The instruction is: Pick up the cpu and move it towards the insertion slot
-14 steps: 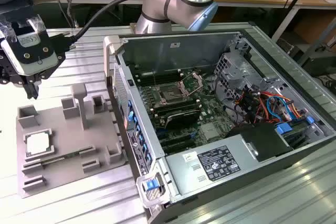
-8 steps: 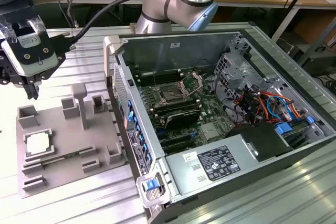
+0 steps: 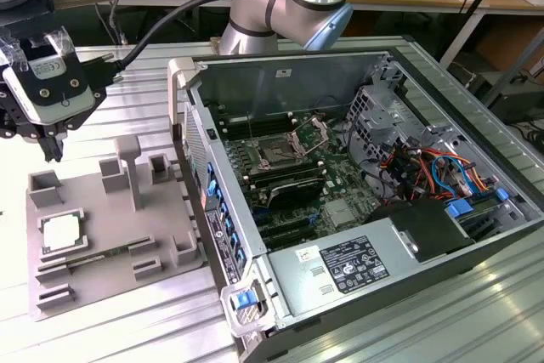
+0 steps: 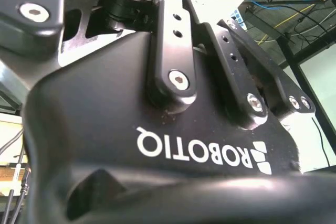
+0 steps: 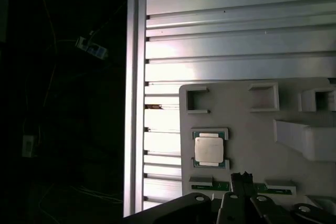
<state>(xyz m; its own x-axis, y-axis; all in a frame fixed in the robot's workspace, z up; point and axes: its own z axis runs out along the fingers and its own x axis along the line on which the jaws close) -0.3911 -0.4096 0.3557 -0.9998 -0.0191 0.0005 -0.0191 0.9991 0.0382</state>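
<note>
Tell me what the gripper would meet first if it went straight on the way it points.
Most likely the grey tray, beside the cpu rather than on it. The gripper points down above the tray's edge, but depth is unclear.

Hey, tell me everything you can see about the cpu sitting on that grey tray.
The cpu is a small flat square chip with a pale silvery metal top and thin green edging. It lies flat, top up, in a shallow framed seat on the grey tray, toward the exterior view's left. Only the tray touches it; the end effector hangs above it, apart.
</note>
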